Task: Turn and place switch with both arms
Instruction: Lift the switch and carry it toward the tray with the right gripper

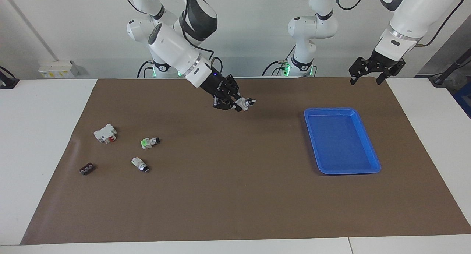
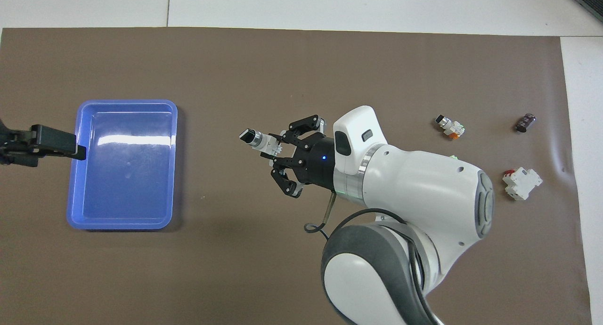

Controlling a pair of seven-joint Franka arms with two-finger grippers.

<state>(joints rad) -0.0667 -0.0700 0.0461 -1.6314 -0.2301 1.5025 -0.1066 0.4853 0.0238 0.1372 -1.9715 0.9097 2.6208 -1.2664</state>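
Counter (image 1: 235, 210) with brown mat; blue tray (image 1: 342, 140) at about 3 o'clock of the mat centre in the facing view, toward the left arm's end, nothing in it.

Right arm (image 1: 176, 49) reaches in from its base to over the mat's middle, on the robots' side of centre. Left arm (image 1: 401, 22) waits, raised over the mat corner at the tray's 1 o'clock in the facing view.

Right gripper (image 1: 230, 99) is clamped on the switch (image 1: 245, 103): white body between the fingers (image 2: 301, 125), black knob tip and silvery collar sticking out toward the tray, clear of the counter. Left gripper (image 1: 371, 71) fingers spread wide, holding nothing.

Spare parts toward the right arm's end, all lying on the mat: white block with red lever (image 1: 105, 133), green-faced switch (image 1: 149, 142) at its 4 o'clock, another small white switch (image 1: 140, 164) at 6 o'clock of that, small dark part (image 1: 87, 169) at 9 o'clock of it.

Step in hand, as I judge it: mid-air handover with a turn, then drop in tray. To do it well: keep right grip firm and the knob end pointed at the left gripper. Bring left gripper down level with the switch, fingers wide. Close on the exposed collar end, not on the right fingers. Release right only once the left hold is secure. Risk: little stub is exposed, so a shallow pinch could slip.
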